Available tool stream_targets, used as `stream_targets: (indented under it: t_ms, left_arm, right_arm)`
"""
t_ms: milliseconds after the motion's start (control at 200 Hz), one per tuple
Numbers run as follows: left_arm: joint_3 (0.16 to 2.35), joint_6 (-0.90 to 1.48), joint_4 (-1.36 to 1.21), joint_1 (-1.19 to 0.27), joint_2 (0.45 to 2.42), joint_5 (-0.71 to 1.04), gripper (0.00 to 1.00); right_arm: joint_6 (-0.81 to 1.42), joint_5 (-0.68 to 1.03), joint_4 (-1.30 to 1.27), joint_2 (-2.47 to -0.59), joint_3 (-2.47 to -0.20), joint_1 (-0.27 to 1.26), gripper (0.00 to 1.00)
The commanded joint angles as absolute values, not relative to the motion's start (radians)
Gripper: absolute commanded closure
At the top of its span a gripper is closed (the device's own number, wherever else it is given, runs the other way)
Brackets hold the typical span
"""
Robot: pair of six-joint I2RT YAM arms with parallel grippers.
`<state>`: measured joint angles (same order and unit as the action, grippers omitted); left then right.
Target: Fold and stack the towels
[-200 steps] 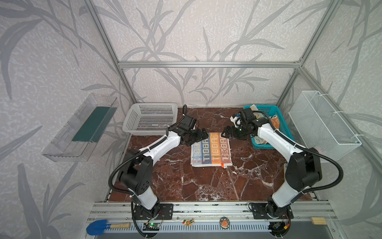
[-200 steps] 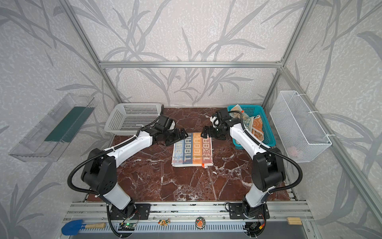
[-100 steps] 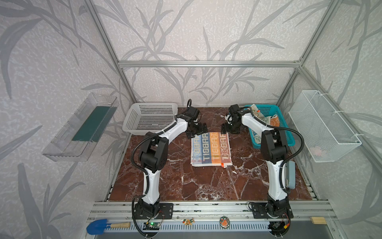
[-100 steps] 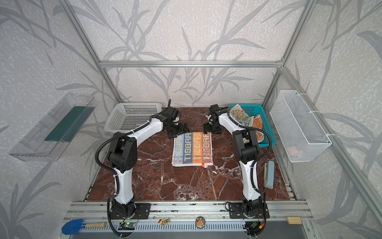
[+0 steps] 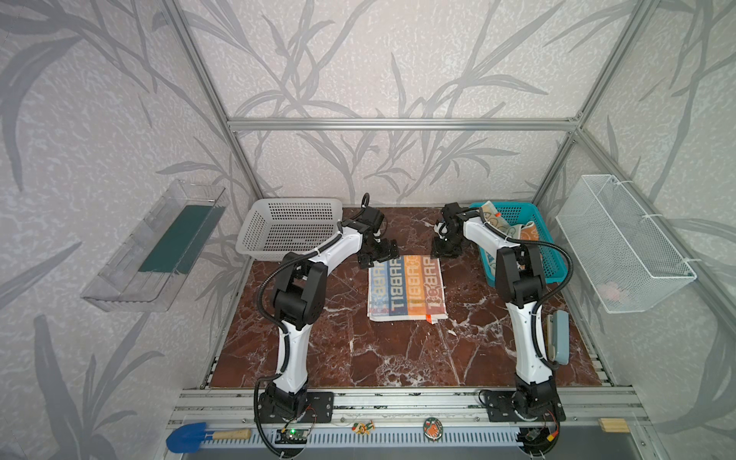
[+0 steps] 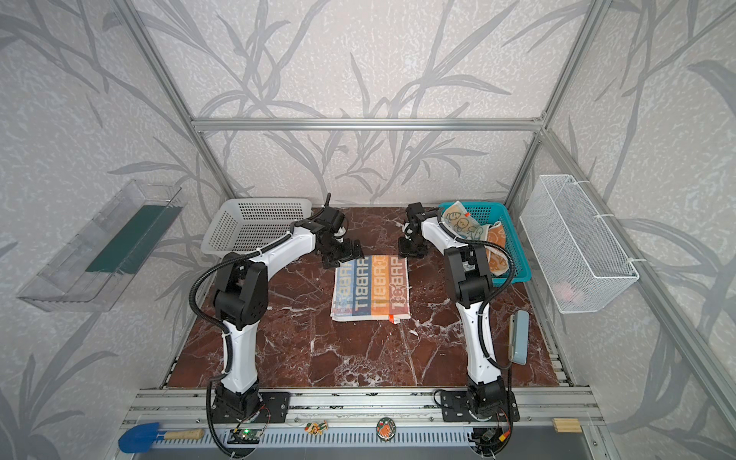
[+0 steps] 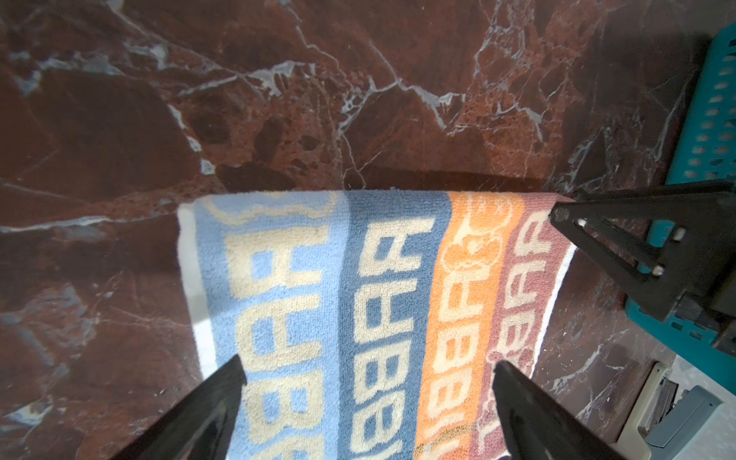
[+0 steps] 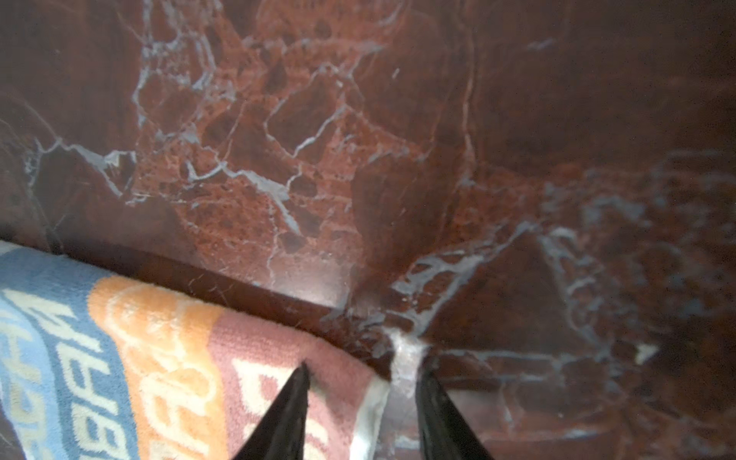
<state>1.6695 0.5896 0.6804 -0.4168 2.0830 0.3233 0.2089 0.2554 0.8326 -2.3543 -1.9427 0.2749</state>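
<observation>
marble tabletop (image 5: 358, 350): striped towel (image 5: 405, 287) lettered "rabbit" along stripes.

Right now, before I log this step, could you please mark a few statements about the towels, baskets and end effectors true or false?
1. The striped towel lies flat on the table. True.
2. The white basket holds a towel. False: nothing shows in the white basket.
3. A cream towel and an orange towel sit in the teal basket. True.
4. The left end effector is clamped shut. False: its jaws stand wide apart over the striped towel's far edge.
5. The right end effector reaches into the teal basket. False: it straddles the striped towel's far right corner.
</observation>
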Motion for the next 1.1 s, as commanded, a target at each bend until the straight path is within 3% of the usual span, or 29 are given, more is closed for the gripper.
stream_targets:
  t_ms: [0,395,855,940,1095]
  left_arm:
    - [1.705,0.558,0.717,-0.410,2.093,0.310,0.01]
    - [1.929,0.412,0.911,-0.360,2.234,0.160,0.01]
    - [2.038,0.363,0.932,-0.340,2.359,0.175,0.32]
    - [2.053,0.354,0.946,-0.339,2.378,0.175,0.43]
    - [2.052,0.342,0.957,-0.337,2.393,0.159,0.53]
  right_arm:
    - [0.206,0.282,0.856,-2.388,-1.953,0.278,0.64]
    - [0.196,0.304,0.857,-2.401,-1.956,0.277,0.95]
    - [0.172,0.314,0.872,-2.399,-1.968,0.278,0.99]
    - [0.171,0.318,0.875,-2.398,-1.970,0.278,1.00]
    - [0.167,0.317,0.875,-2.393,-1.965,0.278,1.00]
